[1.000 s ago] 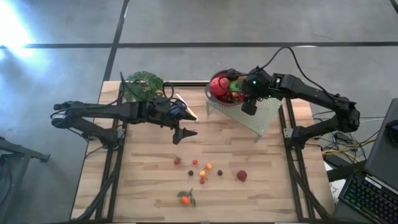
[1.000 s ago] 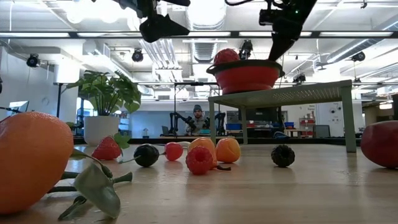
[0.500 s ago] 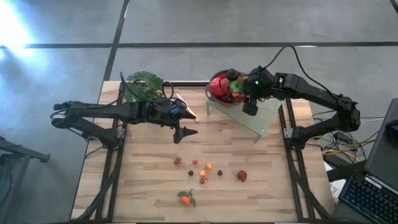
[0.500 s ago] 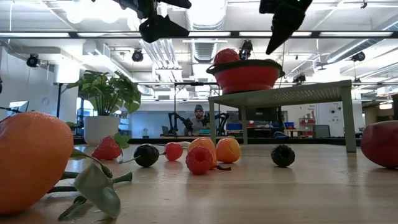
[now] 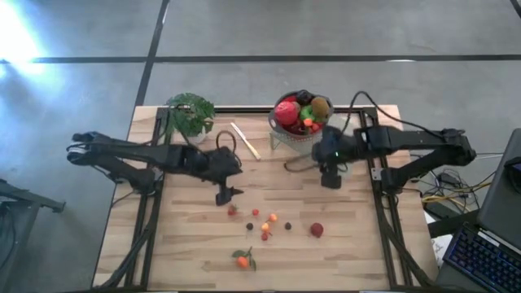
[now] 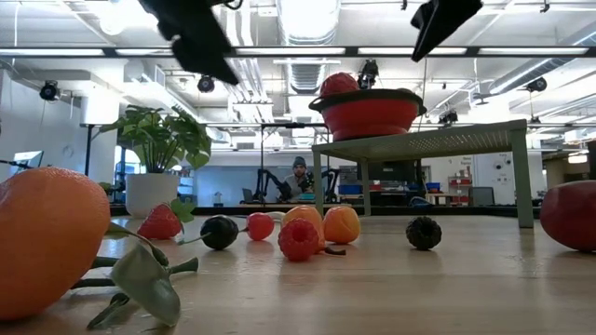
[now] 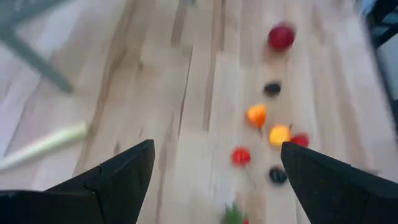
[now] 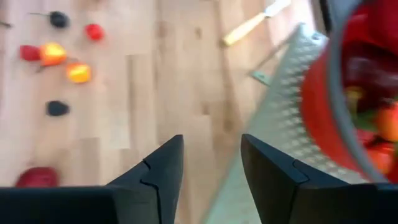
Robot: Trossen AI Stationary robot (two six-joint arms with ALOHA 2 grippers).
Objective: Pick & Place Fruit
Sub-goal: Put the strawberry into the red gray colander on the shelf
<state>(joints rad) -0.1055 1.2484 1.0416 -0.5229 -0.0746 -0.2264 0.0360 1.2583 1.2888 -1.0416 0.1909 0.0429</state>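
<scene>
Your left gripper (image 5: 227,195) has its jaws spread wide and holds nothing; it hangs above the table (image 5: 187,260), just beside the strawberry (image 5: 232,211). In your left wrist view the fingers (image 7: 118,177) frame a red cherry and the strawberry's top, with the small berries (image 7: 256,115) ahead of them.

Your right gripper (image 5: 331,180) has its jaws parted by a narrow gap, nothing between them. It sits over the table just in front of the rack (image 5: 358,130), clear of the bowl (image 5: 282,122).

The red bowl stands on the rack and holds a red apple (image 5: 288,113), a green piece (image 5: 307,113), a kiwi (image 5: 320,107) and a dark plum (image 5: 304,97).

Loose fruit on the table: a red apple (image 5: 317,230) towards the right, the berry cluster (image 5: 267,221) mid-table, and a tangerine (image 5: 242,261) nearest the front edge.

The knife (image 5: 244,140) lies between the plant (image 5: 190,113) and the rack.
</scene>
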